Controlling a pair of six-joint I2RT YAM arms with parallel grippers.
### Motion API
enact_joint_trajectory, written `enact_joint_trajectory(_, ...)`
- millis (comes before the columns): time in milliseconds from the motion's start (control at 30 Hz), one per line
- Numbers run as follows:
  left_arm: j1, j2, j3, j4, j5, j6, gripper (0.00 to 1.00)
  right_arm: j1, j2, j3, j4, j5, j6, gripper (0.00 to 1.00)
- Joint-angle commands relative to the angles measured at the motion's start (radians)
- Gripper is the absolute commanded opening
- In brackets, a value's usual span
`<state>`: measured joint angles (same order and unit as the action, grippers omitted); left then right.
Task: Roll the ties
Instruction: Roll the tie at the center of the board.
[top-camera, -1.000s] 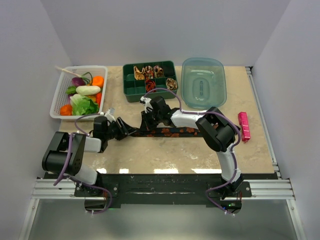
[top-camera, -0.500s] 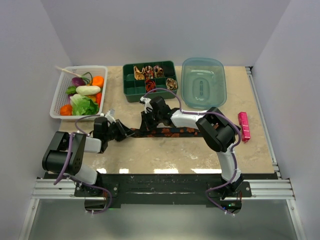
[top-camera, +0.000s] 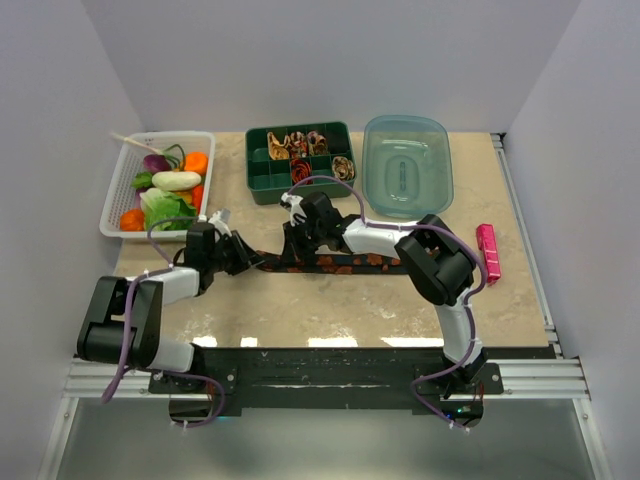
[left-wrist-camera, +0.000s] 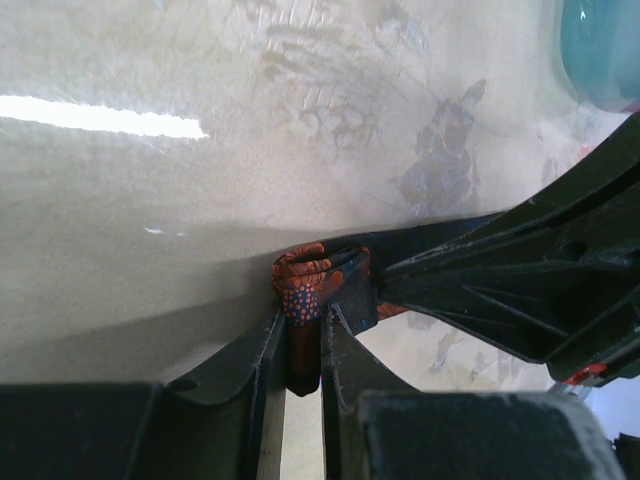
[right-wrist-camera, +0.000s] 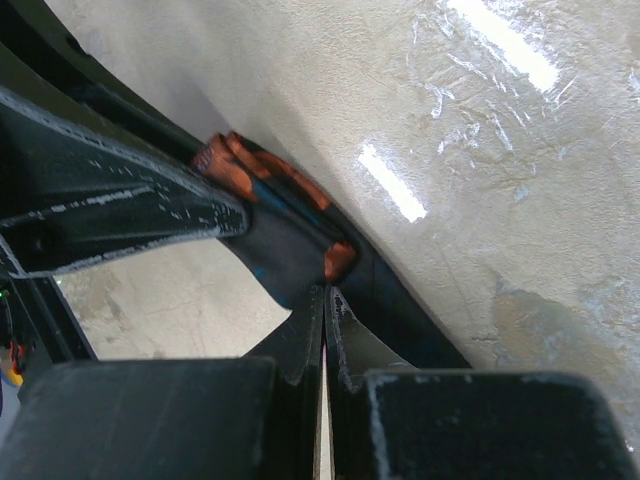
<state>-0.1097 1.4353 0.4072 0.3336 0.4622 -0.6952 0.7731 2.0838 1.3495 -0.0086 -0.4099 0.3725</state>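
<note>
A long, narrow black tie with orange-red spots lies across the middle of the table. Its left end is curled into a small roll. My left gripper is shut on that rolled end, which shows between its fingers in the left wrist view. My right gripper is just right of it, shut, its tips pinching the tie's fabric in the right wrist view. Several rolled ties in tan, red and dark sit in the green box.
A teal plastic tub stands right of the green box. A white basket of toy vegetables is at the back left. A small pink bar lies at the right. Purple cables loop over both arms.
My left gripper has closed on the tie's rolled end. The right gripper has stayed on the tie.
</note>
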Motion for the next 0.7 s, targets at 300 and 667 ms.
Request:
enact_joint_trajectory(300,-0.088,-0.085,0.2,-0.39,-0.276,0.2,0.0,0.005,-0.054,0.033,0.025,-0.01,0.011,0.0)
enact_joint_trajectory(667,-0.211,-0.065,0.3,-0.492,-0.433,0.211,0.0,0.046,0.027,0.103,0.029,-0.015,0.04,0.0)
